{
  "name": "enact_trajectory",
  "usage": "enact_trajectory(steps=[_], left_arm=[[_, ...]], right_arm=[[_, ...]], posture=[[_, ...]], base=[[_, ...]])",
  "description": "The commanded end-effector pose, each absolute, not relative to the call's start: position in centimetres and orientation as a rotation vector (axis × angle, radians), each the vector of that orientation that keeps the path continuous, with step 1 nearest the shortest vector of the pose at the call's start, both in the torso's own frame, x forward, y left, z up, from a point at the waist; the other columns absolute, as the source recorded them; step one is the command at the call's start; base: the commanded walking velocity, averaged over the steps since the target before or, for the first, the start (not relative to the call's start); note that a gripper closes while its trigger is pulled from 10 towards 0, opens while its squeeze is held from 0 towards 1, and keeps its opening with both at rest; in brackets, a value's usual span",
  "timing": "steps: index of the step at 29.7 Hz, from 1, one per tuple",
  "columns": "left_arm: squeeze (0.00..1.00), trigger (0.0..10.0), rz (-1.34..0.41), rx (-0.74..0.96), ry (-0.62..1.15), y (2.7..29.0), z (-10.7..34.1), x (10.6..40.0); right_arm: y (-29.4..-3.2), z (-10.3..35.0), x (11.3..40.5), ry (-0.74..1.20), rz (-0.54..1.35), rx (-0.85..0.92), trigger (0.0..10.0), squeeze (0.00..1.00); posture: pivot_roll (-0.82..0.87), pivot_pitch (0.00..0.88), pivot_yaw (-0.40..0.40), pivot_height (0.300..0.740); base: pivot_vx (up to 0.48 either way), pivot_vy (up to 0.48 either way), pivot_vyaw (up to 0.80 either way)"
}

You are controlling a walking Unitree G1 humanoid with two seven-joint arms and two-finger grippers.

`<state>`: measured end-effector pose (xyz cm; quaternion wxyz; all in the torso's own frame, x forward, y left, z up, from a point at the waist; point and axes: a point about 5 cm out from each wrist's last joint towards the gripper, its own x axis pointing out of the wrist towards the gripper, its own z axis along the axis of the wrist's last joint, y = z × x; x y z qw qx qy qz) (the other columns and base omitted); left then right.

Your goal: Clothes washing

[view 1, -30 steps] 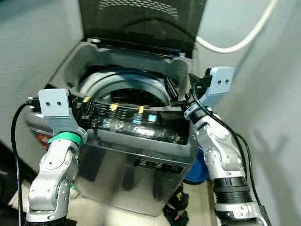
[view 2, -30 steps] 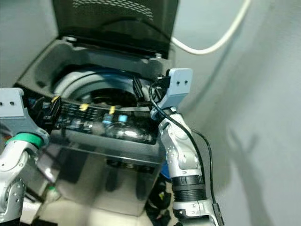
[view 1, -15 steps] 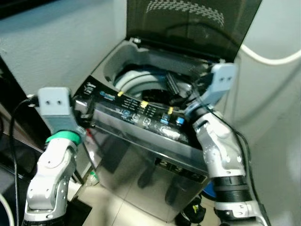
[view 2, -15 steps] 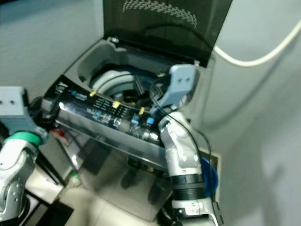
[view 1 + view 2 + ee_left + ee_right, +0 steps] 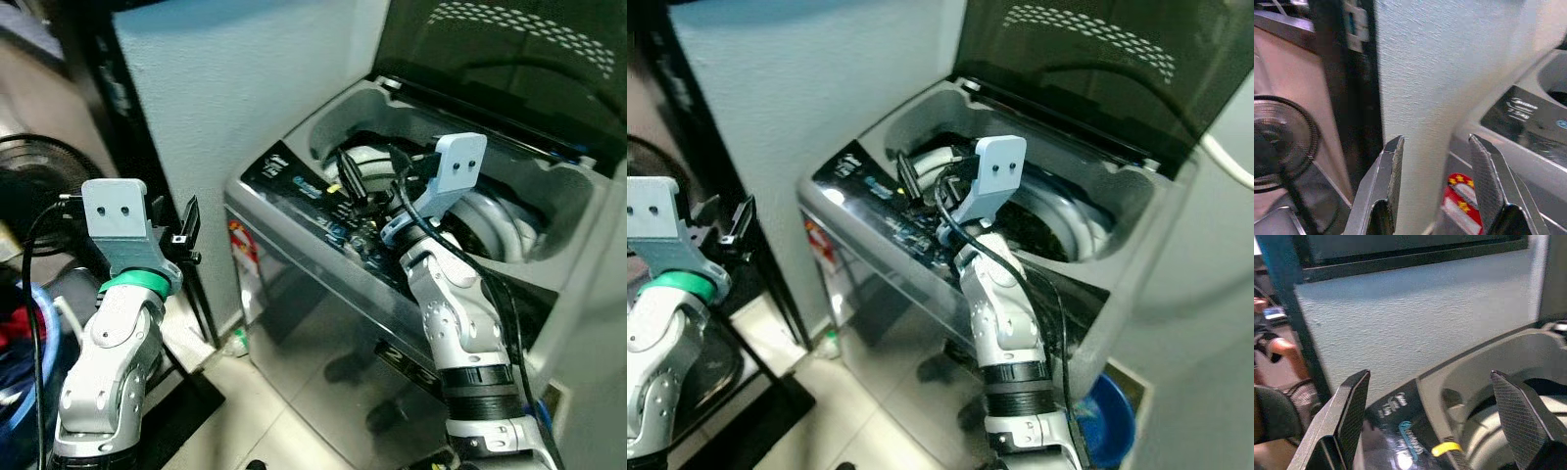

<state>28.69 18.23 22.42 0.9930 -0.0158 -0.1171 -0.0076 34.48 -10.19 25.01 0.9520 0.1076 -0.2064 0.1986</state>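
A grey top-loading washing machine (image 5: 323, 323) stands with its dark lid (image 5: 509, 69) raised and its drum (image 5: 485, 220) exposed. Its black control panel (image 5: 313, 196) runs along the front rim. My right gripper (image 5: 367, 181) hovers open over the panel's end near the drum, with nothing between its fingers (image 5: 1352, 406). My left gripper (image 5: 176, 230) is open and empty, held left of the machine in front of the grey wall (image 5: 1420, 73). Blue and red fabric (image 5: 15, 333) lies at the far left edge.
A black frame post (image 5: 98, 88) stands beside the wall. A floor fan (image 5: 29, 186) sits at the left. A blue basin (image 5: 1107, 421) rests on the floor right of the washer. A person's arm (image 5: 1273, 345) appears far off in the right wrist view.
The camera has swung left, so the washer now sits on the right of the view. My left gripper now faces the wall instead of the washer's front. Both grippers stay open.
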Motion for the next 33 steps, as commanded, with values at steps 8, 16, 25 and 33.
enact_trajectory(steps=[8,16,25,33], left_arm=[[0.0,10.0,-0.02,-0.019,-0.208,18.1,21.7,28.7],[0.0,10.0,-0.005,-0.013,-0.202,18.5,21.5,28.6],[0.0,10.0,-0.055,-0.046,-0.212,18.0,21.9,28.7],[0.0,10.0,-0.053,-0.044,-0.207,18.0,21.7,28.6]], right_arm=[[-10.5,24.7,34.5,-0.411,0.415,0.224,10.0,0.0],[-11.0,23.7,34.5,-0.381,0.396,0.223,10.0,0.0],[-11.1,23.4,34.5,-0.356,0.416,0.234,10.0,0.0],[-10.8,23.0,34.3,-0.34,0.448,0.235,10.0,0.0]], posture=[[0.14,0.043,0.004,0.74],[0.14,0.047,0.007,0.74],[0.14,0.047,0.015,0.74],[0.14,0.047,0.015,0.74]], base=[[0.0,0.0,0.8],[0.0,0.0,0.8],[0.0,0.0,0.8],[0.0,0.0,0.8]])
